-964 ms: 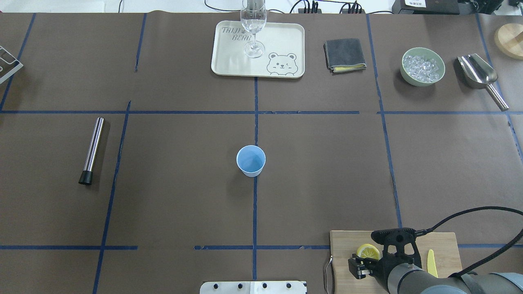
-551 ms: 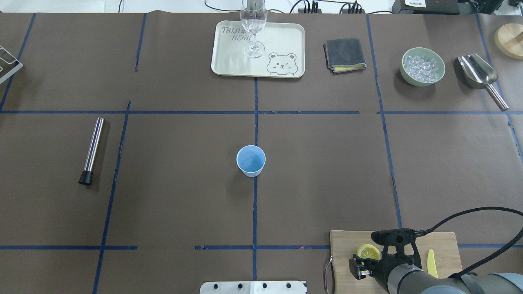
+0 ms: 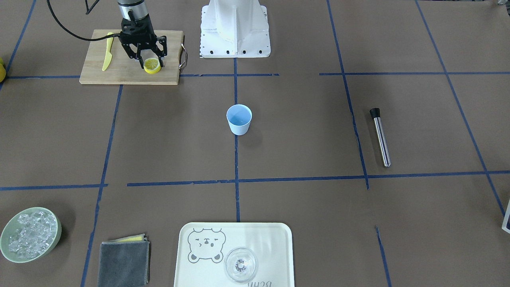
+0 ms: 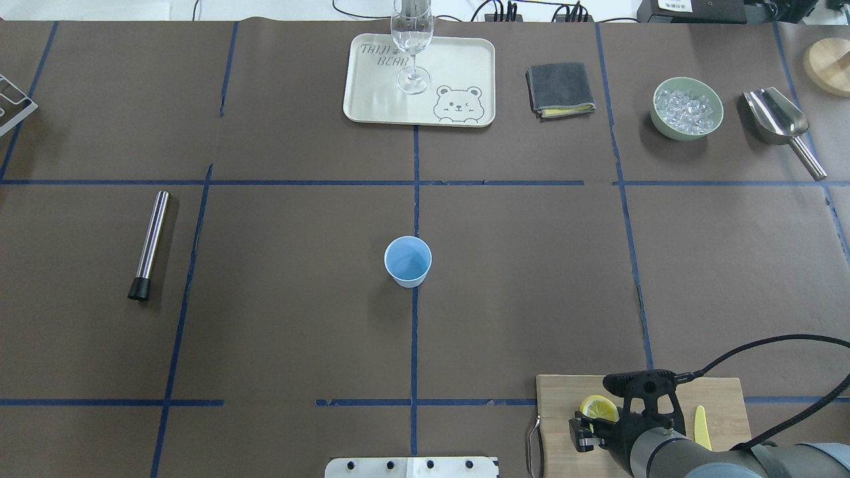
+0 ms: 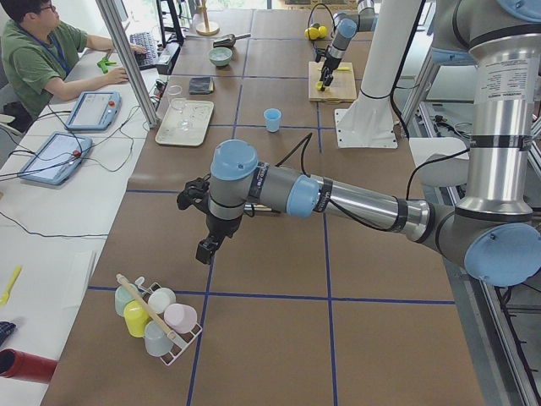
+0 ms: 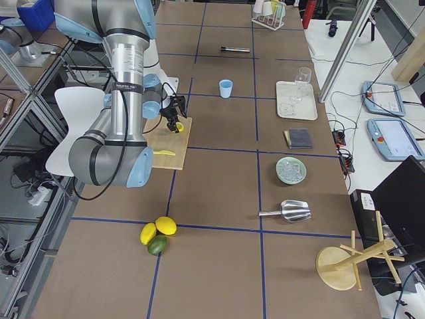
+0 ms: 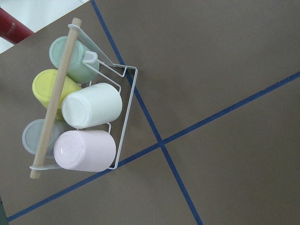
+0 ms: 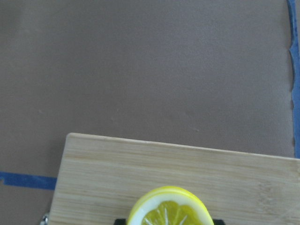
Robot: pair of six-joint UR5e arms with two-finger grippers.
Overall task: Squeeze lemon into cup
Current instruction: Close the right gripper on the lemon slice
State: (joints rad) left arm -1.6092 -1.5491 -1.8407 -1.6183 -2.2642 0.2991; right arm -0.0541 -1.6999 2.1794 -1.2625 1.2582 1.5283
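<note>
Our right gripper (image 3: 151, 62) stands spread astride the lemon (image 3: 152, 66) on the board (image 3: 95, 74). If we close off-centre, the lemon half may squirt out, well short of the cup (image 3: 239, 120).

The room is bright, and the light falls evenly from above onto the brown desk (image 4: 299, 318). Shadows are soft and short. The cup (image 4: 408, 261) has a faint dark patch beside it, and the metal rod (image 4: 150, 242) has a thin one along its side. The glass (image 4: 412, 40) and the ice (image 4: 687, 106) glint a little, and the metal scoop (image 4: 777, 119) shines. The right wrist view is soft and fuzzy, and the lemon (image 8: 169, 208) at its bottom edge is a bit blurred. The left wrist view is sharp, with a pale shine on the white mug (image 7: 93, 105). In the side views, a straight pole (image 5: 127, 63) leans near the edge.
</note>
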